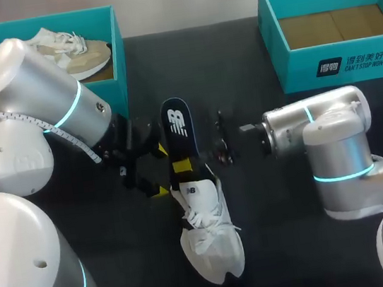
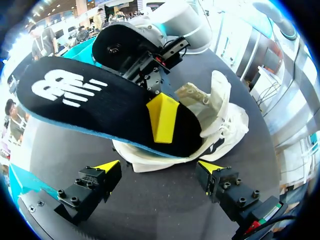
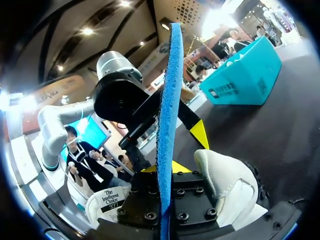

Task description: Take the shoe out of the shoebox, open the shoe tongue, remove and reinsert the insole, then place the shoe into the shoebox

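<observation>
A white shoe stands upright on the black table, toe toward the front edge. A black insole with a white logo sticks out of its opening, pointing toward the back. My right gripper is shut on the insole near the shoe's mouth. The left wrist view shows one of my right gripper's yellow fingertips pressed flat on the insole, with the shoe under it. In the right wrist view the insole's blue edge runs up between my right gripper. My left gripper stands open just left of the shoe, touching nothing.
A teal shoebox at the back left holds another pale shoe. A second teal shoebox stands at the back right with only brown card inside. My left arm's large body fills the left side.
</observation>
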`<state>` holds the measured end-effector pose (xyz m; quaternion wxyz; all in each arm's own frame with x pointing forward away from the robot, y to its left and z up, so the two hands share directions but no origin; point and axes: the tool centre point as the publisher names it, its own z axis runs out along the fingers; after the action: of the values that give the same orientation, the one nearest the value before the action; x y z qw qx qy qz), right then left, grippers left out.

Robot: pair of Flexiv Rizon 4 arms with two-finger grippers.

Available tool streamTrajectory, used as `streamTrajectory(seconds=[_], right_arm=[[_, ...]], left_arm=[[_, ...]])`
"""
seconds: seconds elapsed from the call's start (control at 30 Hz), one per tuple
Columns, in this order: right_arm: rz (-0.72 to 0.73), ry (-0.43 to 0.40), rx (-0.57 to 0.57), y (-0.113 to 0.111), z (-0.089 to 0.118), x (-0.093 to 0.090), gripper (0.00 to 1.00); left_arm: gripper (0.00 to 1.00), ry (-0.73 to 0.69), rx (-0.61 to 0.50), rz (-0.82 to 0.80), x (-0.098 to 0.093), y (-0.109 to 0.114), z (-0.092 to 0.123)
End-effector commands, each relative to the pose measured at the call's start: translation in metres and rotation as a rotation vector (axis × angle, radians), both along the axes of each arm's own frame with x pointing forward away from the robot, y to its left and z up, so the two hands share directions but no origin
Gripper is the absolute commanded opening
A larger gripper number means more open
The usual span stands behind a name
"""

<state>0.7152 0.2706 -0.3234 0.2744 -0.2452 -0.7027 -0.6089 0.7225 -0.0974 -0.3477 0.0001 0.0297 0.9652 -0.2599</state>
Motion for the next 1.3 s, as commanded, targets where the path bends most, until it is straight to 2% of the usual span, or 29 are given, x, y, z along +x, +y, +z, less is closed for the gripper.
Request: streamTrajectory(seconds=[0.03,0.43,0.57,0.7,0.73,0.77,0.8,0.83,0.9,1.3], right_arm=[[0.001,0.017,-0.016,0.001,-0.007,-0.007,0.00],[0.010,0.127,-0.032,-0.002,-0.028,-0.027,0.00],[0.012,0.139,-0.031,-0.003,-0.032,-0.030,0.00],[0.004,0.111,-0.011,-0.005,-0.030,-0.030,0.00],[0.005,0.101,-0.010,-0.005,-0.028,-0.029,0.09],[0.005,0.091,-0.009,-0.004,-0.027,-0.029,0.25],[0.007,0.085,-0.008,-0.004,-0.025,-0.028,0.33],[0.009,0.077,-0.007,-0.004,-0.024,-0.027,0.40],[0.011,0.063,-0.011,-0.004,-0.021,-0.025,0.47],[0.036,0.022,-0.014,-0.001,-0.012,-0.017,0.45]], left_arm=[[1.00,-0.001,0.000,-0.001,0.000,0.000,-0.001],[1.00,-0.001,0.000,-0.001,0.000,0.000,-0.001],[1.00,-0.001,0.000,-0.001,0.000,0.000,-0.001],[1.00,-0.001,0.000,-0.001,0.000,0.000,-0.001],[1.00,-0.001,0.000,-0.001,0.000,0.000,-0.001],[1.00,-0.001,0.000,-0.001,0.000,0.000,-0.001],[1.00,-0.001,0.000,-0.001,0.000,0.000,-0.001],[1.00,-0.001,0.000,-0.001,0.000,0.000,-0.001],[1.00,-0.001,0.000,-0.001,0.000,0.000,-0.001],[1.00,-0.001,0.000,-0.001,0.000,0.000,-0.001]])
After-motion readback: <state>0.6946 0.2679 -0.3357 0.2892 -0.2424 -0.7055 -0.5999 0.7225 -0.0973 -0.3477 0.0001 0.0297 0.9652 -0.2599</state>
